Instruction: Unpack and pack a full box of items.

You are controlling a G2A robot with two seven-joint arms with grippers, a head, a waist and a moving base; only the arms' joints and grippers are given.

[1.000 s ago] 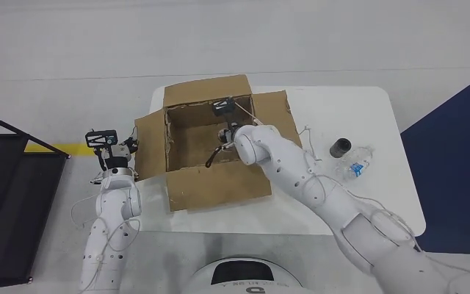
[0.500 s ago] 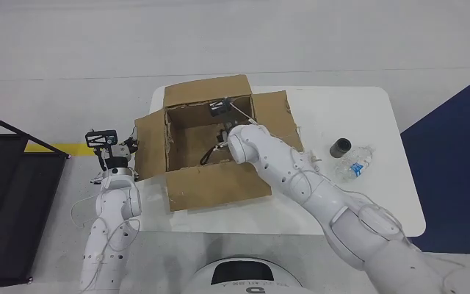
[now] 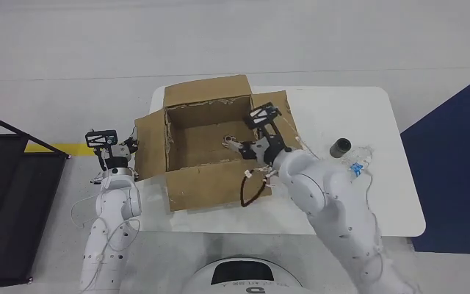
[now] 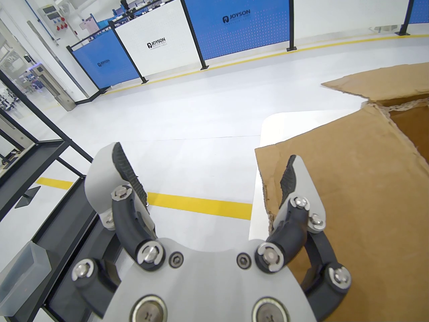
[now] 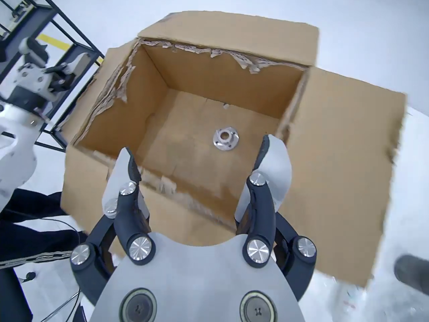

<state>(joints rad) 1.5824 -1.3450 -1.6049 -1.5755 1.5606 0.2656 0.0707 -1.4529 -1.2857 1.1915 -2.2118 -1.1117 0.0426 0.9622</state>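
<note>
A metal flange [image 5: 225, 139] lies flat on the floor of the open cardboard box [image 3: 213, 189], near the middle, and it looks like the last item to unpack. The right hand [image 5: 196, 145] hangs above the box's rim with its fingers spread and nothing in them. The left hand [image 4: 204, 151], also open and empty, sits off the table [image 3: 352, 209] beside the box's outer flap.

The flange is thin and flat, so the right hand should probably drop straight down, clear of the torn walls, and close across the raised centre collar rather than the rim. Lift it vertically above the flaps before carrying it toward the black cylinder [image 3: 340, 148] and the plastic bottle [image 3: 358, 166]
</note>
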